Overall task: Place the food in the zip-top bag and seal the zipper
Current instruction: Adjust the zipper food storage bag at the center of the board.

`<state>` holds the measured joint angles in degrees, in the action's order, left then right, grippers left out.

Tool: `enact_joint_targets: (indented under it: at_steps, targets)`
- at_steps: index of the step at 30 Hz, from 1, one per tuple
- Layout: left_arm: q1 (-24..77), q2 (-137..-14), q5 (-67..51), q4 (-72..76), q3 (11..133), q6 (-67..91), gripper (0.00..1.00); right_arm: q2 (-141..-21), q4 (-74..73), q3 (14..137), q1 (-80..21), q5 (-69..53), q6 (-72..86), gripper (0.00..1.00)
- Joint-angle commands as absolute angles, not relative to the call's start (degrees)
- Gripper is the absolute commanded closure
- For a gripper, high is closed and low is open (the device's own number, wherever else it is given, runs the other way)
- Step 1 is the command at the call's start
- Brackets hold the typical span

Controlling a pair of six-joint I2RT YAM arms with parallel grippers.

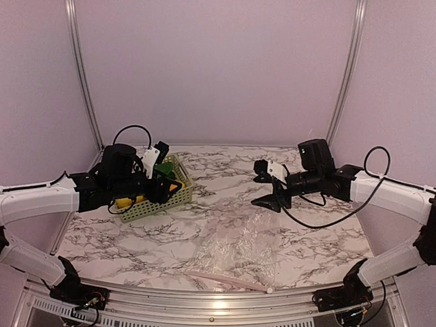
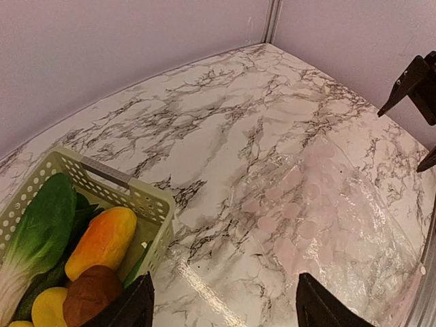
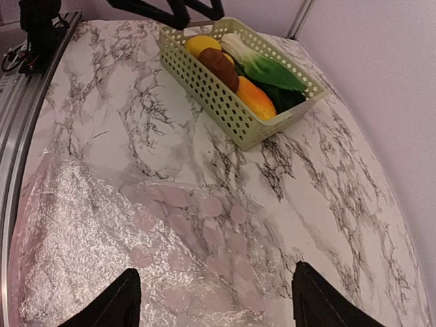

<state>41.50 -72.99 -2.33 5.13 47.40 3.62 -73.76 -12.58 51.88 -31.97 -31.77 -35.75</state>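
zipper lies nearest, a pale strip along the front edge of the table, just inside the rail

bag spreads flat behind it, clear and crinkled, marble showing through; it sits between the two arm bases, a little right of centre, with no food in it

right wrist view: bag fills the lower left; right gripper has both fingers set wide, nothing between them

left wrist view: bag lies ahead and to the right of the left gripper, whose fingers are likewise well apart and empty

further in, right gripper hangs above the marble near the bag's far right corner, tips pointing left and down, touching nothing

left gripper hovers over the basket, which stands at the table's left side, well apart from the bag

food is all in the basket: bok choy along one long side, orange fruit just beside it, kiwi touching the fruit's near end, lemon against the kiwi, cucumber dark green and mostly buried under the rest

from the right wrist the same pile shows: lemon, kiwi, orange fruit, bok choy

furthest back, plain lilac wall
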Motion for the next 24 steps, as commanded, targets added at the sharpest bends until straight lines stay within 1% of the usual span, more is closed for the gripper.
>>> enact_joint_targets:
  at_steps: [1, 5, 8, 10, 13, 15, 17, 21, 24]
  targets:
    - [47.5, -75.2, -2.8, -1.7, 50.8, 4.1, 0.27, -76.6, -24.5, 54.0, -43.8, -25.8, -43.7, 0.32]
    - [50.4, -74.1, -0.5, 0.9, 47.3, 11.6, 0.29, -79.6, -28.2, 54.3, -51.5, -23.3, -45.9, 0.44]
    - [52.0, -72.1, -0.3, 6.0, 40.7, 18.9, 0.29, -80.9, -31.5, 55.0, -55.9, -24.7, -46.5, 0.47]
    - [53.3, -71.4, -0.3, 8.2, 37.3, 22.3, 0.29, -81.5, -32.5, 55.0, -59.3, -25.0, -46.2, 0.46]
    - [55.0, -72.2, 0.8, 12.4, 33.4, 27.3, 0.29, -83.0, -33.0, 55.2, -63.9, -24.4, -44.9, 0.42]
    - [56.5, -73.4, -1.8, 16.1, 31.4, 28.2, 0.28, -83.9, -33.9, 55.6, -65.5, -25.0, -45.0, 0.39]
    - [58.2, -75.1, -3.5, 19.6, 29.9, 29.8, 0.27, -84.1, -35.4, 56.2, -66.0, -26.4, -45.8, 0.37]
    - [58.6, -81.1, -4.0, 18.9, 31.5, 36.3, 0.27, -82.9, -36.9, 56.6, -66.0, -25.4, -45.6, 0.36]
    - [59.0, -86.0, -7.0, 21.6, 32.3, 39.3, 0.26, -81.6, -37.0, 55.6, -65.9, -24.0, -45.6, 0.35]
